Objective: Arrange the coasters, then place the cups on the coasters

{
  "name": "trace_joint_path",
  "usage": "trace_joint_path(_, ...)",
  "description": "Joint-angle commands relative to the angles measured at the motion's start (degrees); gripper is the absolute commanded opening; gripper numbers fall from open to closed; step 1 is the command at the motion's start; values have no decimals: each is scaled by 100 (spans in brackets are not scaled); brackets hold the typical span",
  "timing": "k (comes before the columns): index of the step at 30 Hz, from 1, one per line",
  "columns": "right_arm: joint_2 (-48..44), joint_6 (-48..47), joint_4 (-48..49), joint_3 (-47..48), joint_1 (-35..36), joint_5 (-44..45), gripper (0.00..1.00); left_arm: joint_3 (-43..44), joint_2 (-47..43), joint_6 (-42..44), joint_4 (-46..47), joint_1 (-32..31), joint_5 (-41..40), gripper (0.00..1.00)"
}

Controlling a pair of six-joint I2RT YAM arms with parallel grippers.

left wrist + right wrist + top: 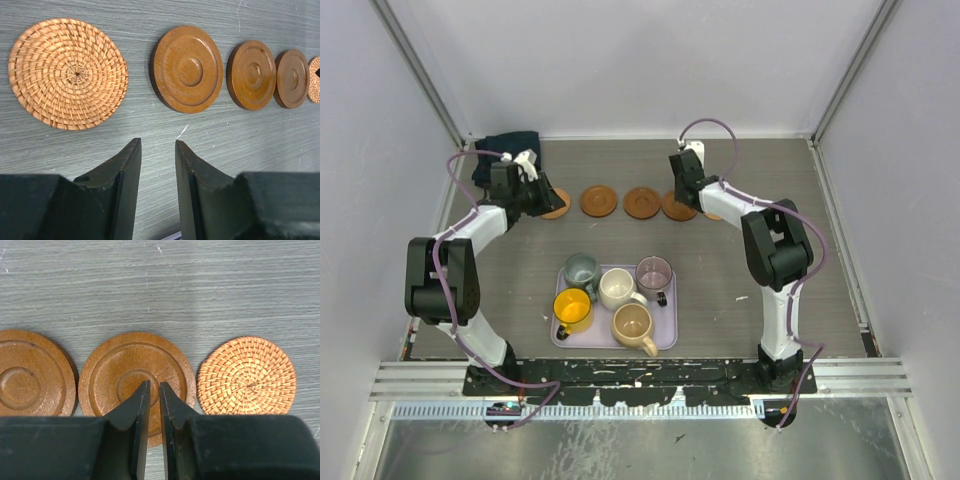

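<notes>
Five coasters (599, 200) line the upper middle of the top view; five cups (617, 288) fill a tray (666, 337) below. Left wrist: left gripper (157, 142) is narrowly parted, empty, lower centre, below a woven coaster (67, 74). Right wrist: right gripper (154, 385) is almost closed, empty, overlapping the central wooden coaster (112, 365).

coasters (599, 200): five, flat, one row | cups (618, 288): five, upright, on tray (668, 325)

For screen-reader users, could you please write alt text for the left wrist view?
Five coasters lie in a row on a grey table: one woven, three wooden, one woven cut off at right. Below, the left hand is slightly open and empty.
</notes>
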Motion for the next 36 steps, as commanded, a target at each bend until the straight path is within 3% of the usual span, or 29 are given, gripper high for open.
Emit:
trace_joint_path(1,99,103,198,136,-7,-186,19,-24,-236,16,330,31,137,35)
trace_joint_path(11,301,214,180,99,-5,-523,19,-34,-138,-90,409,31,162,35)
trace_joint_path(23,526,527,-145,195,-258,-336,17,-41,-105,-66,374,31,144,35)
trace_joint_path(36,653,322,-166,385,-411,-625,16,-6,-34,-90,385,31,142,35)
